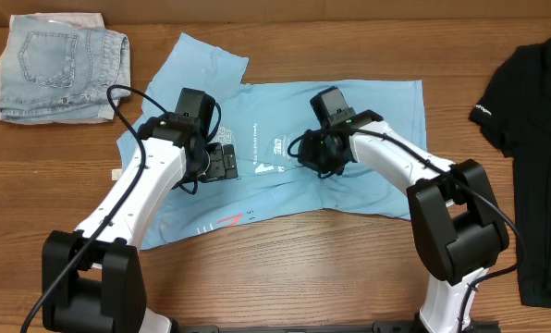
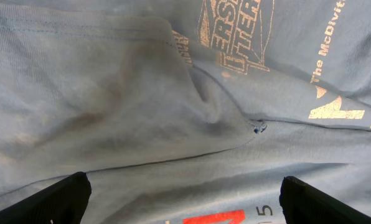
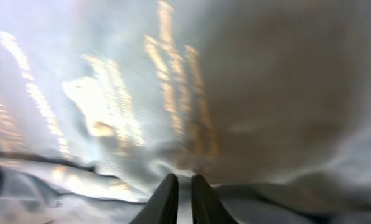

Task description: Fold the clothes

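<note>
A: On our counter (image 1: 285,268), how does the blue shirt (image 1: 377,111) lie?
B: Spread flat, long axis left to right, directly beneath our 2 tools.
A: Their state?
B: Left tool (image 2: 185,186) released over a crease. Right tool (image 3: 183,180) clenched, and we cannot tell whether it pinches cloth.

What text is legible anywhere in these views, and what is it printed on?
"The McDivit", cut off at the edge: white print on the blue T-shirt.
"5": beside the red lettering, same shirt.
Block logo on that shirt: too cropped to read.
Black T-shirt sleeve lettering: too small.
Right wrist view: print blurred, unreadable.
</note>
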Available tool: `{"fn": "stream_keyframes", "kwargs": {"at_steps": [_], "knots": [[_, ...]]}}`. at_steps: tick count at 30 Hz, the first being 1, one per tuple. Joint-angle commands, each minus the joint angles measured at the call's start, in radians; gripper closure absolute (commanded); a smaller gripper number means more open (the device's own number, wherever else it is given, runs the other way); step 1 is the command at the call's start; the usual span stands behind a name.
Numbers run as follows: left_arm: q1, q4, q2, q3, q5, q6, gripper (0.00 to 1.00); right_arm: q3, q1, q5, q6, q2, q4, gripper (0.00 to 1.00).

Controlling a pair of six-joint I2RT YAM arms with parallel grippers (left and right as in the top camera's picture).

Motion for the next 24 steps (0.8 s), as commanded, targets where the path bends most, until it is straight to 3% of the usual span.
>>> {"fn": "stream_keyframes", "kwargs": {"at_steps": [1, 4, 9, 12, 14, 24], "knots": [[0.004, 0.001, 0.015, 0.01, -0.013, 0.023, 0.0, 0.106, -0.026, 0.025, -0.07, 0.006, 0.006, 0.88], [0.004, -0.001, 0.015, 0.01, -0.013, 0.023, 0.0, 0.196, -0.058, 0.032, -0.124, 0.006, -0.063, 0.88], [0.004, -0.025, 0.015, 0.01, -0.006, 0.054, 0.0, 0.365, -0.135, 0.039, -0.182, 0.006, -0.339, 0.85], [0.004, -0.024, 0.015, 0.01, -0.006, 0.056, 0.0, 0.381, -0.167, 0.043, -0.218, 0.006, -0.482, 0.96], [0.004, -0.016, 0.015, 0.01, -0.006, 0.055, 0.0, 0.357, -0.171, 0.048, -0.242, 0.014, -0.542, 0.96], [0.004, -0.011, 0.015, 0.01, -0.006, 0.055, 0.0, 0.15, -0.095, -0.037, -0.24, 0.017, -0.415, 0.96]]}}
